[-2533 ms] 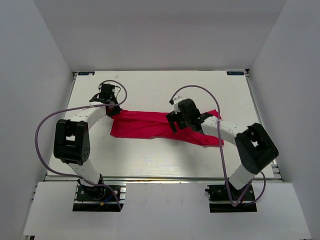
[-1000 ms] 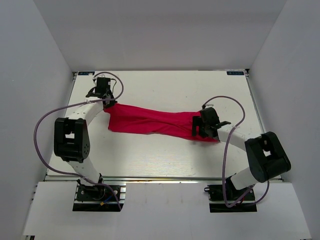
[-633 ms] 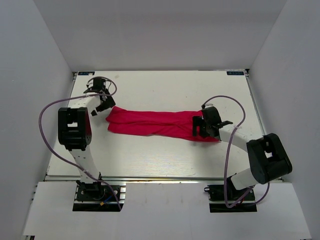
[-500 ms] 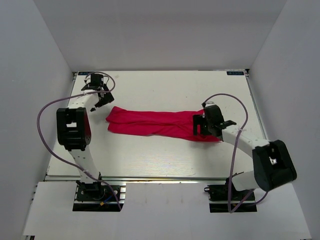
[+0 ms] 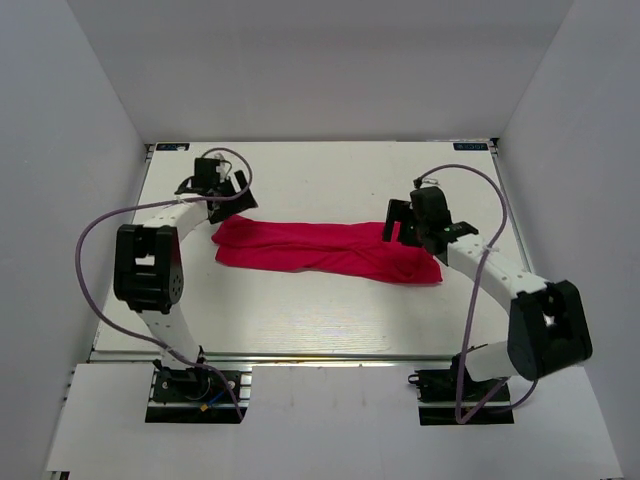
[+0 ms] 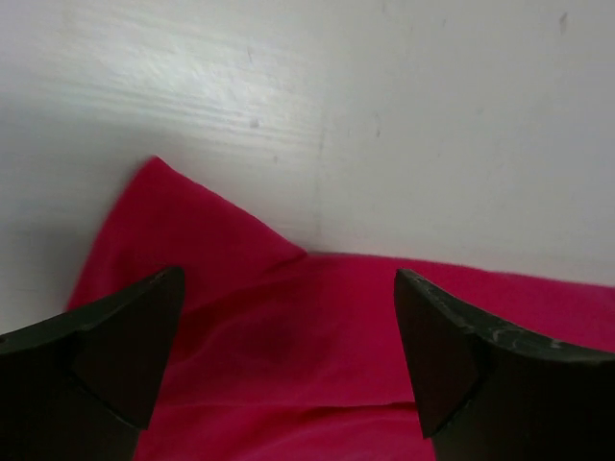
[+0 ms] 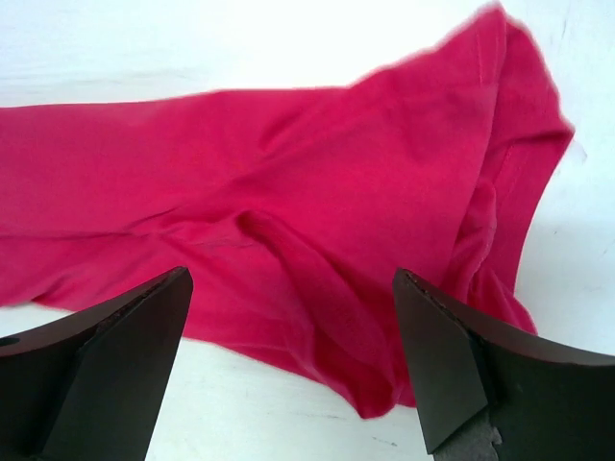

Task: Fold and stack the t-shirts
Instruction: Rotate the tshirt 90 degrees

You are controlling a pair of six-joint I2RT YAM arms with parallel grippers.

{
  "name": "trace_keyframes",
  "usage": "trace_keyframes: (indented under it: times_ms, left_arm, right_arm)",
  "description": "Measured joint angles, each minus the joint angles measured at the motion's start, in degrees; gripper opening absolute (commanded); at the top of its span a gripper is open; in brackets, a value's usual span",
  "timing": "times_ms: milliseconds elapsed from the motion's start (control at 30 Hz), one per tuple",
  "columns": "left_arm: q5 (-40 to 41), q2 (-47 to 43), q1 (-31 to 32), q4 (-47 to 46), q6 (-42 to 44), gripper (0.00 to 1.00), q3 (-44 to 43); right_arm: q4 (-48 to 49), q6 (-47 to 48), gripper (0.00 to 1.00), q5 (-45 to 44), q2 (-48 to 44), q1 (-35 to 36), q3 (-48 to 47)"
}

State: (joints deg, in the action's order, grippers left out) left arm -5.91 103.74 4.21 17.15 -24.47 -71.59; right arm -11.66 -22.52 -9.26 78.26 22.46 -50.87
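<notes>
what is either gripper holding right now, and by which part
Nothing. The left gripper and the right gripper are both open over the crimson-pink t-shirt, which lies free on the table.

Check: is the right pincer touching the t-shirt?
Apart. The right wrist view shows the right pincer open and hanging above the t-shirt, which lies slack on the table below, none of it pinched.

From my right wrist feed I see the right gripper [image 7: 290, 280] spread wide, nothing between its dark fingers [image 7: 115, 365], hanging over the crimson-pink t-shirt [image 7: 317, 192], which lies rumpled in long folds on the white table [image 7: 192, 38], bunching thickest toward the right.
</notes>
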Motion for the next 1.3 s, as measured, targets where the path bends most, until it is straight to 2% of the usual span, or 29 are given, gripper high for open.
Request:
trace_keyframes:
  times_ms: [133,300,500,667,767,900,967,1133,1300]
  left_arm:
    - [-2.1,4.2,2.6,-0.9,0.0,1.0,3.5]
    - [-1.8,-1.8,5.2,-3.8,-3.1,1.0,11.9]
    - [-1.6,-19.1,9.1,-0.3,-9.5,1.0,29.5]
    - [-6.2,-32.4,14.8,6.8,-13.2,1.0,39.0]
    - [-8.8,-32.6,18.9,9.2,-13.6,1.0,39.1]
    - [-13.2,-27.0,25.9,9.9,-12.5,1.0,35.3]
    - [-16.9,-24.5,29.6,9.4,-10.8,1.0,33.9]
    - [-21.1,-21.6,36.5,13.7,-5.6,1.0,29.8]
    - [-21.0,-24.7,38.9,17.5,-1.7,1.0,25.1]
  right_arm:
    - [-1.7,-4.2,0.9,0.2,6.8,-2.0,-0.7]
    - [-2.4,-5.5,0.9,4.2,14.9,-5.3,-1.6]
    - [-2.1,-5.1,0.9,6.3,22.8,-6.8,-9.0]
    - [-1.6,-1.4,0.9,14.0,36.5,-8.2,-26.6]
    - [-2.2,1.2,0.9,19.0,47.3,-8.3,-41.9]
    - [-4.2,4.0,0.9,23.2,61.4,-8.0,-64.1]
    - [-5.4,5.6,0.9,23.6,65.0,-7.7,-70.2]
    - [-7.0,9.4,0.9,23.9,63.5,-7.3,-68.7]
    - [-9.9,11.8,0.9,19.8,58.1,-6.6,-66.2]
